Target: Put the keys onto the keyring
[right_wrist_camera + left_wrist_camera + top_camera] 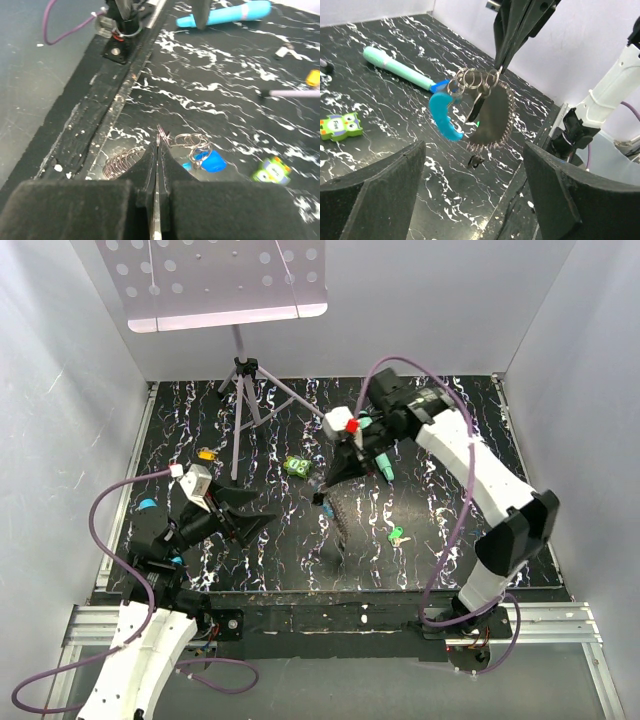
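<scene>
The keyring (492, 117) hangs in the air as a loop of fine grey chain with small metal rings (470, 77) and a blue curved clasp (444, 116). My right gripper (158, 142) is shut on one of its rings, and the clasp (210, 161) dangles just beyond the fingertips. In the top view the keyring (340, 512) hangs over the mat's middle. My left gripper (475, 200) is open and empty, facing the keyring from a short way off. A light green key (397, 536) lies on the mat to the right. A yellow-orange key (207, 454) lies far left.
A teal pen-like stick (383, 465) lies under the right arm, and a green owl-faced block (295, 467) sits mid-mat. A tripod (245, 390) with a perforated plate stands at the back left. White walls surround the black marbled mat (430, 420).
</scene>
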### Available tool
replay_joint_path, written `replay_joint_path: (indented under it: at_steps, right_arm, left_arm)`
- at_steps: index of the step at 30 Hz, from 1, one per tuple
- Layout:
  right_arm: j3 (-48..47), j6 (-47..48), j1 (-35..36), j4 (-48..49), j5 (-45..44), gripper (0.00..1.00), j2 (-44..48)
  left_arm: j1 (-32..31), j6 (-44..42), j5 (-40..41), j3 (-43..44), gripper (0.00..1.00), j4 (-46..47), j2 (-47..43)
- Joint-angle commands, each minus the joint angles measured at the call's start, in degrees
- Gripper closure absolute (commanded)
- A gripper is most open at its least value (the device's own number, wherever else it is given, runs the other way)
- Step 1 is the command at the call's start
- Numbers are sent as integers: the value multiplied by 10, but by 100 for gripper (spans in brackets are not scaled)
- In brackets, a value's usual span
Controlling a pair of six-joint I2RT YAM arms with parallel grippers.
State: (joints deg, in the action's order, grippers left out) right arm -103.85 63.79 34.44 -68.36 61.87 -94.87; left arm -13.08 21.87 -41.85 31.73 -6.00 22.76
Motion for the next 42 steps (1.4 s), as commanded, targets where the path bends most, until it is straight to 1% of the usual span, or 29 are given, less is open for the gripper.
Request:
replay_joint_path:
  at_steps: [1,3,8,10,16,20,22,23,27,30,31,33,34,36,38,40,42]
  right_arm:
    - [-53,29,56,-27,49,99,-44]
    - [-64,28,74,-28,53,99,-62]
    - [-78,22,99,-27,60,99,-90]
    - [-79,17,99,-23,60,99,-95]
    - [-77,5,100,-14,58,99,-102]
    - [-76,-6,100,-8,55,99,-105]
    - [-75,-10,100,-5,54,99,-106]
    - [-73,-12,100,-4,54,99,-105]
    - [-66,-14,100,0,53,99,-102]
    - [-59,-15,100,2,53,99,-97]
    - [-57,-16,100,2,52,99,-95]
    - [-51,-15,100,3,52,99,-93]
    - [-50,-16,100,4,51,99,-92]
    - [-46,-24,100,12,47,99,-90]
    - [-43,-31,100,16,43,99,-88]
    - [-40,-37,100,21,40,99,-86]
    - [-39,-38,100,21,41,99,-85]
  left_arm:
    - [3,72,-22,-38,26,45,-10]
    - [2,83,-17,-47,31,53,-13]
    - [2,78,-10,-59,36,56,-12]
    - [1,61,-18,-60,39,56,-7]
    - [-12,34,-31,-50,41,56,9]
    - [-33,37,-31,-48,47,95,31]
    - [-55,33,-12,-47,49,102,50]
    - [-78,26,-2,-44,49,101,57]
    - [-142,-16,75,-32,50,77,91]
    - [-153,-33,114,-21,52,64,105]
    - [-153,-37,125,-19,53,41,105]
    - [-153,-39,140,-21,58,35,98]
    - [-153,-36,141,-20,60,34,93]
    - [-153,-31,122,-22,63,41,78]
    - [-153,-23,76,-28,65,56,63]
    - [-153,-9,25,-42,61,105,53]
    - [-155,1,1,-54,54,133,50]
